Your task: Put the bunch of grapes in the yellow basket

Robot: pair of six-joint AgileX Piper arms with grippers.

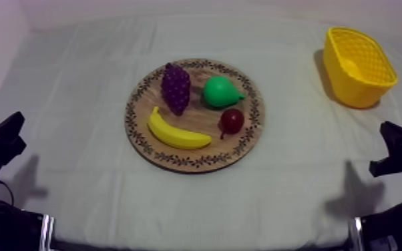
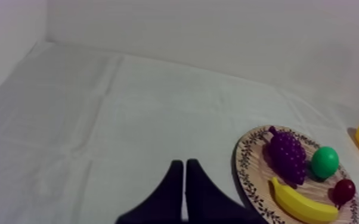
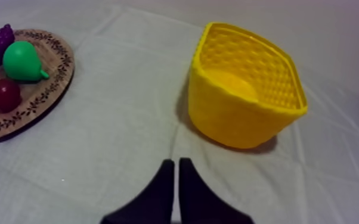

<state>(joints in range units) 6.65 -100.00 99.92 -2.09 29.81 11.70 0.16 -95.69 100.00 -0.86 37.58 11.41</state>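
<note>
Nothing readable anywhere tbh: no lettering, labels, brand marks or numbers. The dark ring round the rim of the round wooden board is just a leafy pattern, not writing.

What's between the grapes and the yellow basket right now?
The pear sits beside the bunch of grapes on the wooden board, toward the yellow basket; beyond the board's rim the cloth is bare. The top view shows this.

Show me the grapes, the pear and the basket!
bunch of grapes [image 1: 175, 87], top view, middle of the bunch
pear [image 1: 220, 92], top view, its round body
yellow basket [image 3: 235, 122], right wrist view, its front wall
</note>
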